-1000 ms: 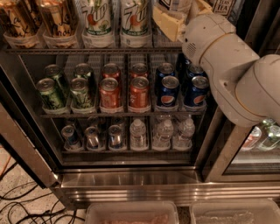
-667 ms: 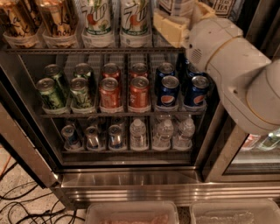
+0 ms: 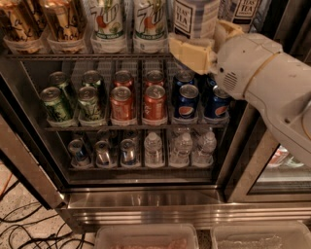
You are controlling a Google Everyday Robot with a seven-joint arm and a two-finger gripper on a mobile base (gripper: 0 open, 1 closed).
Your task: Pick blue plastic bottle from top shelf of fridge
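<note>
The blue plastic bottle (image 3: 194, 17), with a dark "TEA" panel, is held in my gripper at the top of the camera view, in front of the top shelf (image 3: 87, 57) of the fridge (image 3: 146, 206). My gripper (image 3: 199, 40) reaches in from the right. Its cream fingers (image 3: 189, 54) sit on either side of the bottle's lower part and appear shut on it. The bottle's base is hidden behind the front finger and its top is out of frame. A second tea bottle (image 3: 245, 12) stands just to its right.
7up bottles (image 3: 109, 24) and amber bottles (image 3: 60, 22) share the top shelf on the left. Below is a rack of cans, with Pepsi cans (image 3: 187, 102) under my wrist, then small water bottles (image 3: 182, 148). A door frame (image 3: 29, 165) runs at the left and cables (image 3: 29, 228) lie on the floor.
My gripper and wrist have moved down and slightly right in front of the top shelf, and more of the bottle's label shows above the fingers. The shelves and cans have not moved.
</note>
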